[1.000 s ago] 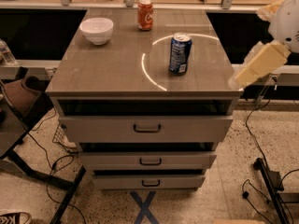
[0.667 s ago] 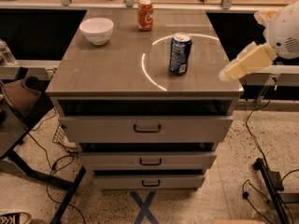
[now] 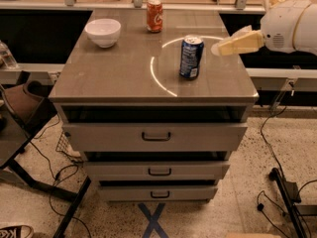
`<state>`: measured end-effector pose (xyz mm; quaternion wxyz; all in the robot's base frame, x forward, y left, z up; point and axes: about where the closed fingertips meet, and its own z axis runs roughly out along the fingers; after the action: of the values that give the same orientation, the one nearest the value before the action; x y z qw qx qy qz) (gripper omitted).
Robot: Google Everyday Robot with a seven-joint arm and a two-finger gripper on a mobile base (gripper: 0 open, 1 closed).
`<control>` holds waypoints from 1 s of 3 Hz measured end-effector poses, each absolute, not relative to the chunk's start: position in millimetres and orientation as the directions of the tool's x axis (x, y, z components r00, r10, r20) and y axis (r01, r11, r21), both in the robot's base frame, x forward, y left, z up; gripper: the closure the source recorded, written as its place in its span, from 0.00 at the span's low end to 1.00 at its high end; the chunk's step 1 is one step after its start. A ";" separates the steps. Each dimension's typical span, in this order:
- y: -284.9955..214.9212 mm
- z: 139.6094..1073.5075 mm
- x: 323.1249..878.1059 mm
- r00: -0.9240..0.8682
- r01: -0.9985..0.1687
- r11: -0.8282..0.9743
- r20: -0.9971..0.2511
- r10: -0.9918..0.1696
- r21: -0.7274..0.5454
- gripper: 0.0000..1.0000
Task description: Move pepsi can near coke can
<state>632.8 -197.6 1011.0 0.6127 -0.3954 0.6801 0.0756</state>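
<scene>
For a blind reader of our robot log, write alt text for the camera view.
The robot's end effector hovers over the right side of a grey drawer cabinet, just right of an upright pepsi can and apart from it. A coke can stands at the cabinet's far edge, with a white bowl to its left.

Two drink cans, one pepsi can [image 3: 191,57] and one coke can [image 3: 154,15], share one cabinet [image 3: 114,73] of three drawers [image 3: 99,135] with one white bowl [image 3: 103,31]; one gripper [image 3: 220,47] hovers at its right edge.
</scene>
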 end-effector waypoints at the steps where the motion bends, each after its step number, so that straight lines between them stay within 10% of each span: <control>1: -197.2 1010.8 632.3 0.063 -0.632 0.675 -0.893 -0.446 -0.381 0.00; 3: -167.2 955.9 655.5 -0.048 -0.644 0.735 -0.947 -0.318 -0.214 0.00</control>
<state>655.5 -167.2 955.9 0.6014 -0.3381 0.7111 0.1356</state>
